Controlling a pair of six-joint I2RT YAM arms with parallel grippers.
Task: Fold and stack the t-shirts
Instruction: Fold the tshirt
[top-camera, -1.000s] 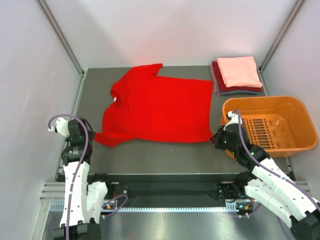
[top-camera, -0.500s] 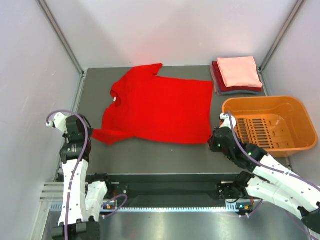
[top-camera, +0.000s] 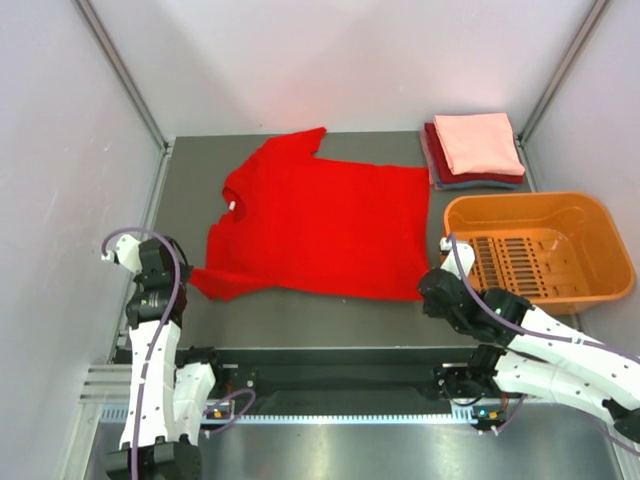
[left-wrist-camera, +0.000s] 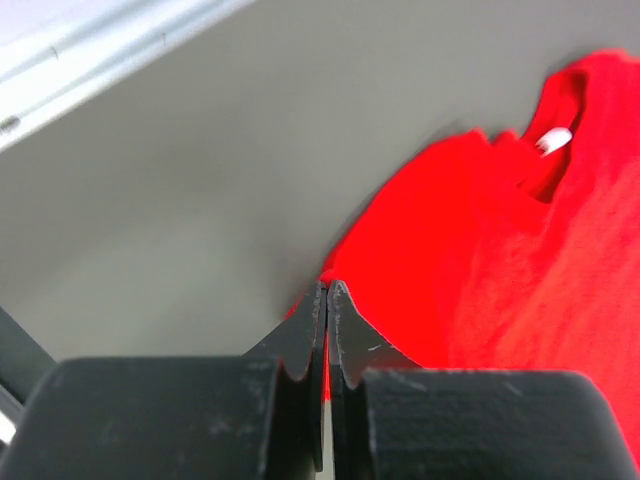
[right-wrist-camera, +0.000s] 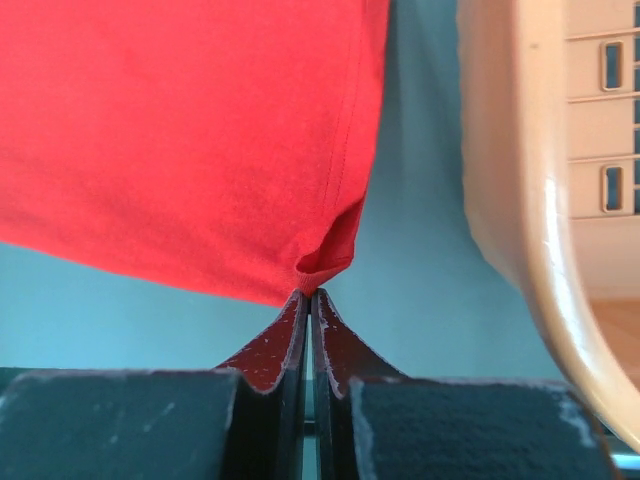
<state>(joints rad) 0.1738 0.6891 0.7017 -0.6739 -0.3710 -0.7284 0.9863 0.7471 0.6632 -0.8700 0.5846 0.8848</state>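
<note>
A bright red t-shirt (top-camera: 320, 225) lies spread flat on the dark table, collar to the left. My left gripper (top-camera: 186, 276) is shut on the near sleeve tip; the left wrist view shows red cloth (left-wrist-camera: 480, 260) pinched between the closed jaws of the left gripper (left-wrist-camera: 327, 287). My right gripper (top-camera: 428, 290) is shut on the shirt's near hem corner; the right wrist view shows that corner (right-wrist-camera: 322, 268) bunched at the tips of the right gripper (right-wrist-camera: 308, 293). Folded squares (top-camera: 478, 148), salmon-pink on top of dark red and grey-blue, are stacked at the back right.
An orange plastic basket (top-camera: 520, 200) stands at the right, close beside my right gripper; its rim shows in the right wrist view (right-wrist-camera: 505, 200). Grey walls close in the table on the left, back and right. Bare table (top-camera: 310, 315) lies between the shirt and the arm bases.
My right gripper has drawn slightly toward the near edge with the cloth. The hem corner moved nearer; the sleeve tip stayed in place. The right arm is still close beside the basket.
</note>
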